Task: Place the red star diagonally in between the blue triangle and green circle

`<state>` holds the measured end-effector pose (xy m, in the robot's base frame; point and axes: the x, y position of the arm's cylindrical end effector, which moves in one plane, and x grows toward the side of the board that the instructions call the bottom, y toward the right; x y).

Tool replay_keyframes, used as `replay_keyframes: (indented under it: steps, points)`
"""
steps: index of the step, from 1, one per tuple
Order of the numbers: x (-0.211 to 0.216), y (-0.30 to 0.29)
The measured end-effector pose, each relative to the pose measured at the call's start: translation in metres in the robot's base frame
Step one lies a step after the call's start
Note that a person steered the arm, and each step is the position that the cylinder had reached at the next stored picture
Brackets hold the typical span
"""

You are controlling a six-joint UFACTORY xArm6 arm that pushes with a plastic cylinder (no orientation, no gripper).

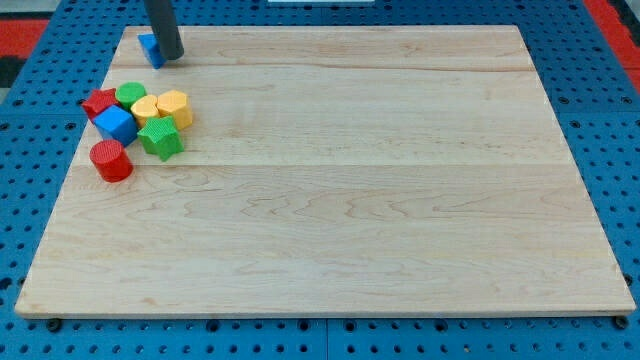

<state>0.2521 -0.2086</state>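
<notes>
Camera view: wooden board [330, 200] on a blue pegboard surface. My tip [170, 57] down at the board's top-left corner, touching the right side of the blue triangle [150, 48]; no gripper on this rig, just a bare rod, nothing held. Below the blue triangle, a tight cluster: red star [98, 101] at its left edge, green circle [130, 94] just right of the star and touching it, yellow heart-like block [146, 108] and yellow hexagon [174, 106] further right, blue cube [115, 124] under the star, green star [160, 138] lower right, red cylinder [111, 161] lowest.

Red star not yet between triangle and circle; well below the triangle, pressed beside the circle. Best handled, probably, by circling round the cluster's left, coming in under the star, then nudging gently up toward the gap. Risk of dragging the green circle or blue cube along, so short pushes.
</notes>
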Motion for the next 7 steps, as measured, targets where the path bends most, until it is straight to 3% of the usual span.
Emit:
replay_keyframes:
  steps: [2, 5, 6, 7]
  points:
    - [0.014, 0.005]
    - [0.062, 0.058]
    - [0.094, 0.097]
    - [0.153, 0.104]
